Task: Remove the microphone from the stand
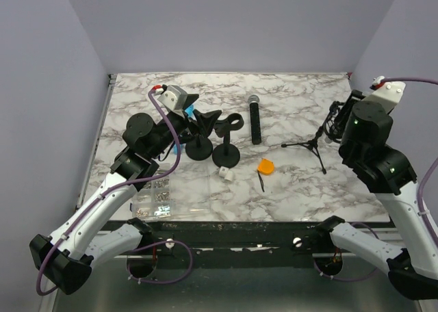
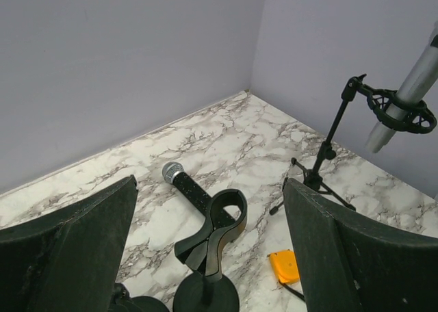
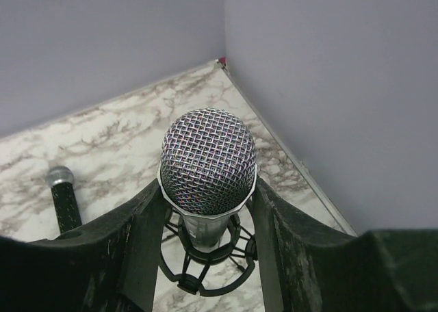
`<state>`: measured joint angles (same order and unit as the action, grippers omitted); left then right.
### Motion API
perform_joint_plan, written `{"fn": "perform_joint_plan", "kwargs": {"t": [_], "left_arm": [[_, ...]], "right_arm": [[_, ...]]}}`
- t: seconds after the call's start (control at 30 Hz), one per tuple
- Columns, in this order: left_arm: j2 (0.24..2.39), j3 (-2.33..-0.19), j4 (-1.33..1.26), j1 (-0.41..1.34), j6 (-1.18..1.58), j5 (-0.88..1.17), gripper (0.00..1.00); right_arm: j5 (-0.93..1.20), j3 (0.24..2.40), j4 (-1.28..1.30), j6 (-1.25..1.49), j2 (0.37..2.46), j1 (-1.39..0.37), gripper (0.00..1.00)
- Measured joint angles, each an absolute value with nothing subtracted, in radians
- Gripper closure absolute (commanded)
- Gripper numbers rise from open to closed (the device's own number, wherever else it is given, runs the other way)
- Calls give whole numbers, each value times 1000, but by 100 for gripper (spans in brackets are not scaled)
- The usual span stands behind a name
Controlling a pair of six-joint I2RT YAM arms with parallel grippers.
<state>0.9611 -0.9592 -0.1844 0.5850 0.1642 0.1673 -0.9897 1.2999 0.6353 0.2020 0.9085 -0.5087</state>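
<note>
A silver microphone (image 3: 209, 161) with a mesh head stands upright in the black shock mount (image 3: 205, 274) of a tripod stand (image 1: 311, 142) at the table's right. My right gripper (image 3: 209, 189) comes from the side, and its fingers (image 3: 147, 216) press against both sides of the head's lower rim. The left wrist view shows the microphone body (image 2: 410, 86) seated in the mount (image 2: 400, 113). My left gripper (image 2: 209, 183) is open and empty, held above the black desk stands at centre left (image 1: 198, 109).
A black handheld microphone (image 1: 255, 119) lies flat mid-table. Two black desk stands with clips (image 1: 226, 151) (image 1: 198, 148) and a round base (image 1: 140, 126) stand left of centre. An orange tool (image 1: 265, 166), a white block (image 1: 225, 173) and a bag of screws (image 1: 154, 196) lie nearer.
</note>
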Motion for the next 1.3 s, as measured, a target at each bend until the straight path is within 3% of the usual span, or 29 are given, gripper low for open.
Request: {"fn": "perform_joint_plan", "kwargs": {"t": [0.53, 0.9, 1.3], "left_arm": [[962, -959, -184, 585, 164, 167, 14], [962, -959, -184, 585, 164, 167, 14], [956, -959, -183, 585, 153, 163, 14]], "right_arm": [[-935, 1669, 567, 50, 938, -509, 99], [-637, 1778, 495, 135, 1028, -508, 99], [-368, 1821, 680, 221, 1529, -509, 99]]}}
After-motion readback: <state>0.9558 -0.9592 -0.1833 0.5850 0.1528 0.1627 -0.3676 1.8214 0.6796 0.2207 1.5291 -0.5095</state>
